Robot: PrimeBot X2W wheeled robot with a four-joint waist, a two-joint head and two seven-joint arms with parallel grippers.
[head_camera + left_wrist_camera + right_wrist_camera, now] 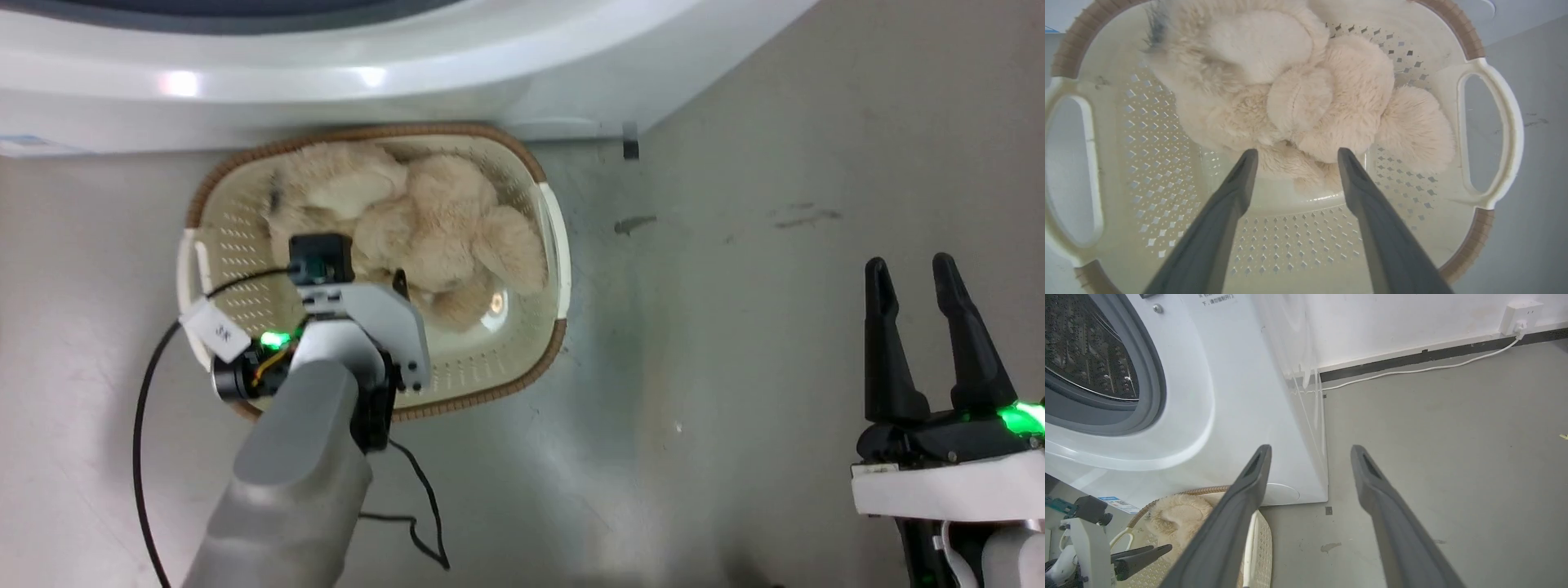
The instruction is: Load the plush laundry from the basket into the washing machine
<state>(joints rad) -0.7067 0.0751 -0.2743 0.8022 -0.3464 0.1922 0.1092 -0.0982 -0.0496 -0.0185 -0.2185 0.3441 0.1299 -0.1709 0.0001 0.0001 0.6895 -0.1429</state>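
Note:
The fluffy beige plush laundry [441,220] lies in the far half of the cream perforated basket [543,351], which stands on the floor against the washing machine [326,82]. My left gripper [1298,153] hangs over the basket's near half, pointing down, open, its fingertips just short of the plush [1306,98] and apart from it. My right gripper [910,265] stands open and empty over the bare floor, far to the right. The right wrist view shows the washing machine [1241,396] with its grey ring [1153,388] and steel drum [1086,347], and the basket [1263,535] below.
A black cable [424,506] trails from my left arm onto the floor in front of the basket. A white cable [1412,369] runs along the skirting to a wall socket [1521,312]. Grey floor [775,327] stretches to the right of the basket.

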